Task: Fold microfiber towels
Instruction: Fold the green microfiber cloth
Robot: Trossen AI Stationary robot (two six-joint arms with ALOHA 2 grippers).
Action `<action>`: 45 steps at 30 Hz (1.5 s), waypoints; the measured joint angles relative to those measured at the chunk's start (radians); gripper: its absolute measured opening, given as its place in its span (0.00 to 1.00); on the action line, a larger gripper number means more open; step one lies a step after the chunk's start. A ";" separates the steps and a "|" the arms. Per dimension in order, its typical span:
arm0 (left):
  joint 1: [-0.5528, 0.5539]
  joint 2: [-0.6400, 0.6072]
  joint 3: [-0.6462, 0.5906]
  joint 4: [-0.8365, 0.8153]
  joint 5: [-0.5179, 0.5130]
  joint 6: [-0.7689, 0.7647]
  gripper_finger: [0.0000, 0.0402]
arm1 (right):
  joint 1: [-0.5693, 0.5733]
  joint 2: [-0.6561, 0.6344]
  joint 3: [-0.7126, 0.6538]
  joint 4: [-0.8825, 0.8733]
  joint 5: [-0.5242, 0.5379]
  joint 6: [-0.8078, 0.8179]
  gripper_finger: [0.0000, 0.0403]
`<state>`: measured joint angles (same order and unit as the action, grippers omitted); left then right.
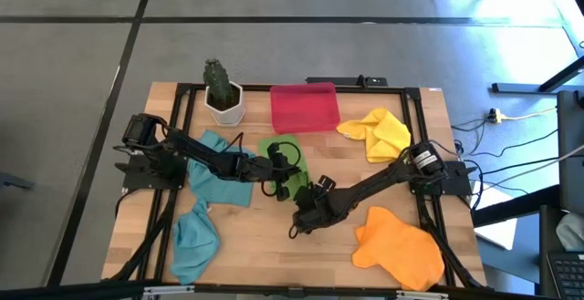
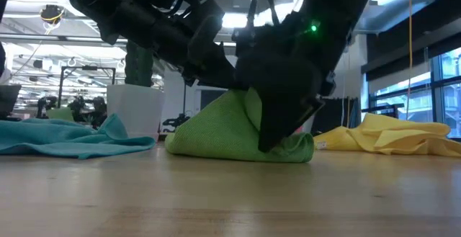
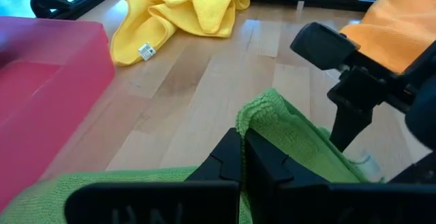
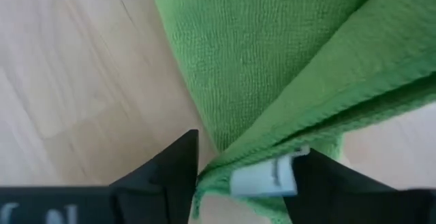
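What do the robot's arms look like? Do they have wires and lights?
Both arms are black and chunky. The left end effector and right end effector each have two flat, dark, wedge-shaped fingers. Thin black cables loop along the arms, and a tiny green light glows on one.

Rigid red rectangular plastic tray [image 1: 305,107] at far edge of my light wooden table [image 1: 265,245]. Small green cactus in white faceted pot [image 1: 223,95] just beside tray. Grey floor beyond; cables trailing there.
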<state>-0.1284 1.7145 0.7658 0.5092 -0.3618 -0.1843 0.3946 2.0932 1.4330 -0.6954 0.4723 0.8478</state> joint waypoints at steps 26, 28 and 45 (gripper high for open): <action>-0.131 0.000 0.000 -0.120 0.021 0.035 0.00 | 0.097 -0.047 0.133 -0.363 0.061 -0.142 0.01; -0.172 0.000 0.000 -0.118 -0.005 0.037 0.00 | 0.107 -0.061 0.133 -0.363 0.043 -0.150 0.01; -0.533 0.000 0.000 -0.113 -0.082 0.082 0.00 | 0.168 -0.084 0.008 0.243 -0.403 -0.354 0.00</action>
<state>-0.6610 1.7145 0.7658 0.3964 -0.4440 -0.1028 0.5629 2.0087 1.4410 -0.4521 0.0693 0.4942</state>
